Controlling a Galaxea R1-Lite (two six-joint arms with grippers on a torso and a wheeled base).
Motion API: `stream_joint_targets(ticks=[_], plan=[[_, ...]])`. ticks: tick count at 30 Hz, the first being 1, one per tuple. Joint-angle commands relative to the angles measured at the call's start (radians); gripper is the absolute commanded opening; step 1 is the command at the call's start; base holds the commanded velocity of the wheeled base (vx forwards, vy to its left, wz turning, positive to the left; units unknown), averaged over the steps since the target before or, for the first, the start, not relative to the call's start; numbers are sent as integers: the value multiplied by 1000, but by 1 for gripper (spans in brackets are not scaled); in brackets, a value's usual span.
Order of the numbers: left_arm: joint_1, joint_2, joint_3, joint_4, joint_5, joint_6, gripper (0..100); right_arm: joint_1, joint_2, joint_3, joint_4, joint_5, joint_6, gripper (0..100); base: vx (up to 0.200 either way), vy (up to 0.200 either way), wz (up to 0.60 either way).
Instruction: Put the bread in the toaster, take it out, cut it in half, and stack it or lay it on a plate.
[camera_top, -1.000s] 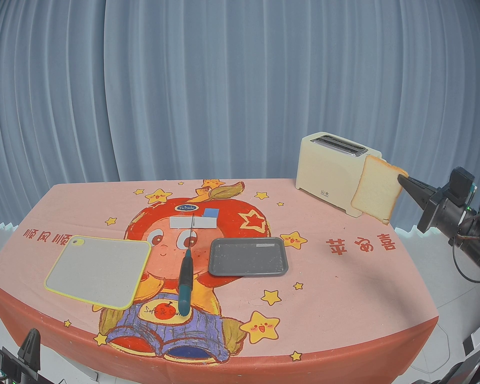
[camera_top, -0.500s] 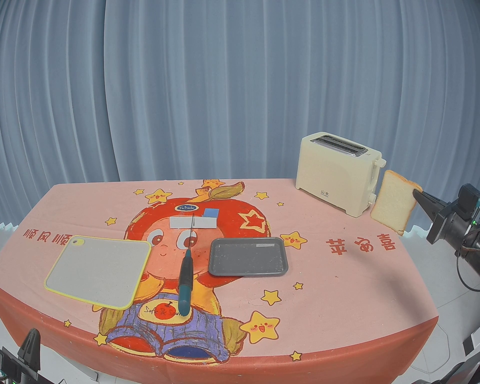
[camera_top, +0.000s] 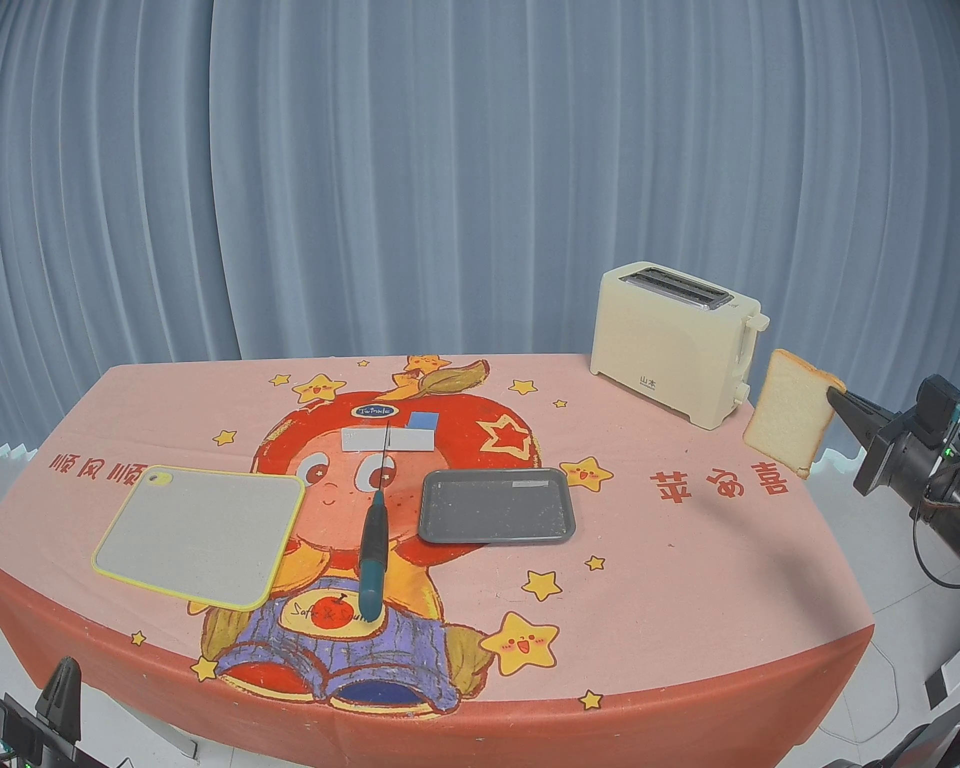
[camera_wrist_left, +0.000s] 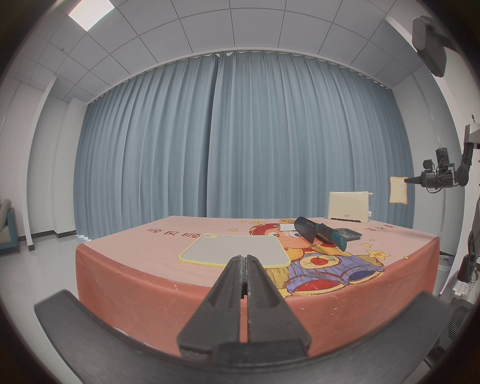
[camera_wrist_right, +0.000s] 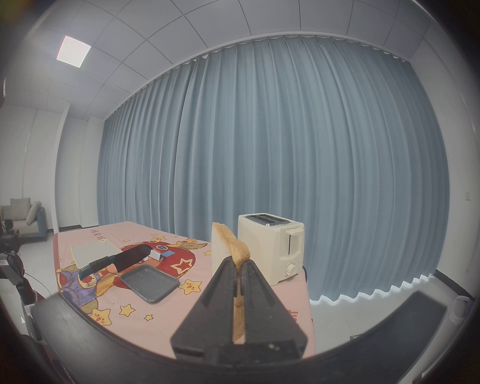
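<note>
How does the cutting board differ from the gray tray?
The cutting board is pale grey with a yellow edge; the tray is dark grey with a raised rim. The cutting board looks larger than the tray. The cutting board lies left of the knife, the tray right of it. Both are rounded rectangles lying on the table.

table — clothed | toaster far right | plate, knife, cutting board — nearer

My head camera looks down over the table, toaster at two o'clock. Both wrist cameras sit low off the table's edges, facing level across; all three share the toaster.
</note>
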Motion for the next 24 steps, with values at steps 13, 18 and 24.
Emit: stream_joint_targets(ticks=[13, 18, 24], plan=[[1, -4, 18, -1, 2, -6, 0, 9, 6, 4, 0, -1, -57, 0, 0, 0, 0], [1, -4, 18, -1, 2, -5, 0, 9, 9, -3, 0, -1, -56, 0, 0, 0, 0], [1, -4, 18, -1, 2, -6, 0, 29, 7, -6, 0, -1, -53, 0, 0, 0, 0]])
